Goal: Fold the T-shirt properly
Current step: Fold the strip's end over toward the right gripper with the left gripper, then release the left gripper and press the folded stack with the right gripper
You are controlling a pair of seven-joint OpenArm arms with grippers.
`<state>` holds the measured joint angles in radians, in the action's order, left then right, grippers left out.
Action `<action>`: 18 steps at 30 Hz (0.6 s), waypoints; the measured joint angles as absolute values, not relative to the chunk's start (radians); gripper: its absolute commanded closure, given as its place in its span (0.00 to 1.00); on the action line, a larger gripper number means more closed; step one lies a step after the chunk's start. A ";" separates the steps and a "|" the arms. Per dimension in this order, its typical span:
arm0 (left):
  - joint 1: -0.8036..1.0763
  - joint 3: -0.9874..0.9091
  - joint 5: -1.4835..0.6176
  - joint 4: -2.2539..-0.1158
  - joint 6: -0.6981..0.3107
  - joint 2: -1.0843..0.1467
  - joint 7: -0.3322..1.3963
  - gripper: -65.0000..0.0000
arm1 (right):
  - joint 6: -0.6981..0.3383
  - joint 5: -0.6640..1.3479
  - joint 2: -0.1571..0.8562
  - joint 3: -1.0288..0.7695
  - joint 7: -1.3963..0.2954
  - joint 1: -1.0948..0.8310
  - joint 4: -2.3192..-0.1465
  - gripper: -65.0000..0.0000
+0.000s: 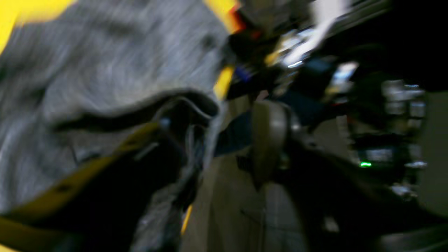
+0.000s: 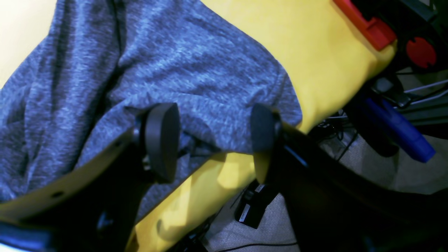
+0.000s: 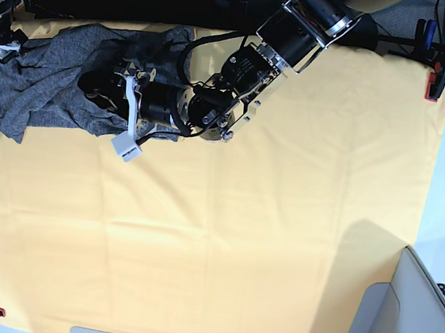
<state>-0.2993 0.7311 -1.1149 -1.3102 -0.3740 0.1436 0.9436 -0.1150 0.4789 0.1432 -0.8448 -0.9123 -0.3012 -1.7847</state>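
The T-shirt (image 3: 49,77) lies bunched at about ten o'clock on the yellow table cloth (image 3: 223,238), its long axis running roughly nine-to-three along the far edge and well away from the cloth's middle. The left arm reaches right across to it — the left gripper (image 3: 95,89) sits over the heap's middle, and in its own blurred wrist view a grey hem (image 1: 140,108) arches just beyond the fingertips; whether those fingers are spread or pinching the knit I cannot tell, the blur is too heavy. The right gripper (image 2: 210,136) hangs at the heap's nine o'clock side by the table's edge, its two dark pads (image 2: 162,140) spread apart with a fold of shirt lying between and behind them, not visibly pinched. So one arm stands at an end of the bundle and the other over its middle — judging from that, the next move is to draw the knit apart along that axis and pull the shirt toward six o'clock, onto open cloth.
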 measured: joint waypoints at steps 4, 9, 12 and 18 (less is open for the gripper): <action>-0.296 0.730 -1.110 -1.316 -0.373 0.141 0.939 0.44 | -0.112 0.478 0.143 -0.845 -0.913 -0.290 -1.749 0.50; -0.305 0.730 -1.114 -1.318 -0.371 0.120 0.908 0.60 | -0.115 0.479 0.143 -0.845 -0.912 -0.286 -1.739 0.50; -0.308 0.731 -1.119 -1.326 -0.371 0.062 0.910 0.78 | -0.166 0.471 0.143 -0.845 -0.917 -0.289 -1.771 0.50; -0.308 0.732 -1.113 -1.381 -0.368 -0.055 0.915 0.99 | -0.358 0.484 0.150 -0.802 -0.915 -0.289 -1.986 0.73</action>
<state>-0.3077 0.7319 -1.1130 -1.3811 -0.3676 -0.0551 0.9150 -0.3584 0.4835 0.1497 -0.8024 -0.9146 -0.2890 -1.9862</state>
